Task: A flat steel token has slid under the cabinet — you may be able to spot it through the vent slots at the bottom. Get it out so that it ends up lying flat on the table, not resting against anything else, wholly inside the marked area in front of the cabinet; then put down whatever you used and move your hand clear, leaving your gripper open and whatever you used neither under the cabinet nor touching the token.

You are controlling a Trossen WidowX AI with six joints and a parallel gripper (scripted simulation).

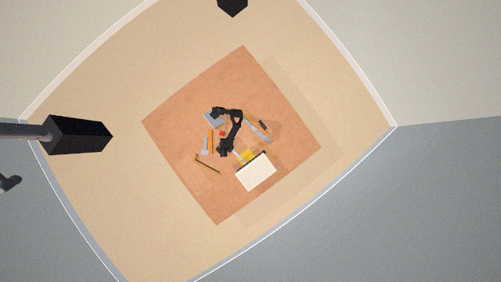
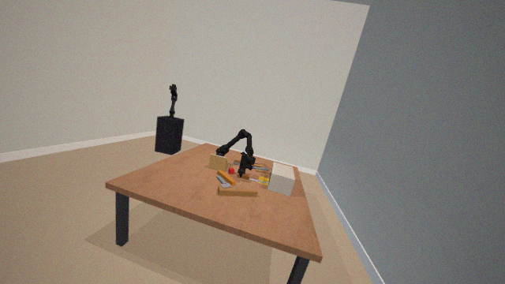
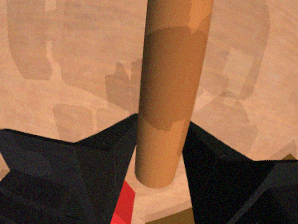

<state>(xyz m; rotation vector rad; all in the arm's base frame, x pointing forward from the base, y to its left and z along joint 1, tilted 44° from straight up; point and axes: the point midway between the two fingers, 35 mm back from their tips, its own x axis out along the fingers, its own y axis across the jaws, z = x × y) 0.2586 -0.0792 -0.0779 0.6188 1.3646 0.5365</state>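
Note:
The white cabinet [image 1: 256,172] [image 2: 282,177] stands on the table, with the yellow marked area [image 1: 247,153] [image 2: 263,180] in front of it. My gripper [image 1: 224,151] [image 2: 241,175] [image 3: 160,121] is low over the table, on the side of the yellow area away from the cabinet. It is shut on the round orange-brown handle [image 3: 172,65] of a tool. The tool's thin light-grey shaft [image 1: 239,156] [image 2: 255,180] runs over the yellow area to the cabinet's front edge. Whether its tip is under the cabinet cannot be told. The steel token cannot be made out.
A red cube [image 1: 221,133] [image 2: 231,170] lies behind the gripper. An orange bar [image 1: 210,142] [image 2: 226,177] and a grey piece [image 1: 205,146] lie to one side, with a thin L-shaped piece [image 1: 207,166] beyond. Long grey and orange pieces lie on the arm's other side.

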